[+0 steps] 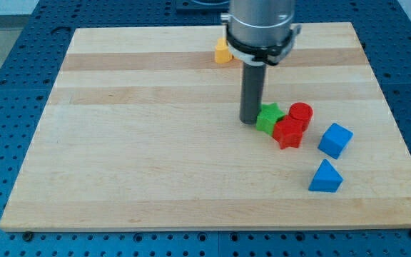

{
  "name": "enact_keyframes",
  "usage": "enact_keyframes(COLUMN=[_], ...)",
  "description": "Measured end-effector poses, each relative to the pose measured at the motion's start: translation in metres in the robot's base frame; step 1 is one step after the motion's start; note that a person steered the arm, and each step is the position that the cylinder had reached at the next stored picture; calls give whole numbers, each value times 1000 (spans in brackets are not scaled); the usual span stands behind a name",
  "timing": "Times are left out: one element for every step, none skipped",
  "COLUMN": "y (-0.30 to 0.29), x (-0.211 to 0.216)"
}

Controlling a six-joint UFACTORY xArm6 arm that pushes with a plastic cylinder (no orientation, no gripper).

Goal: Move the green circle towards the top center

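The only green block in view (268, 117) lies right of the board's centre, and its outline looks more like a star than a circle. My tip (250, 121) rests on the board, touching the green block's left side. A red cylinder (301, 113) and a red star-like block (288, 133) press against the green block's right and lower-right sides. The rod and its grey mount hide part of the board above the tip.
A yellow block (222, 52) sits near the top centre, partly hidden by the arm's mount. A blue cube (335, 140) and a blue triangle (325, 177) lie at the lower right. The wooden board (134, 143) rests on a blue perforated table.
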State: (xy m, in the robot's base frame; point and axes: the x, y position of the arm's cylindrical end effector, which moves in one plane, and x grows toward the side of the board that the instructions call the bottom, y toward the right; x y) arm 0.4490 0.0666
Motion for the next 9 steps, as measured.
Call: enact_keyframes(y=[26,53,56,12,-44,-49,-11,17,46], x=[12,24,46,44,18,-27,-69,-84,-86])
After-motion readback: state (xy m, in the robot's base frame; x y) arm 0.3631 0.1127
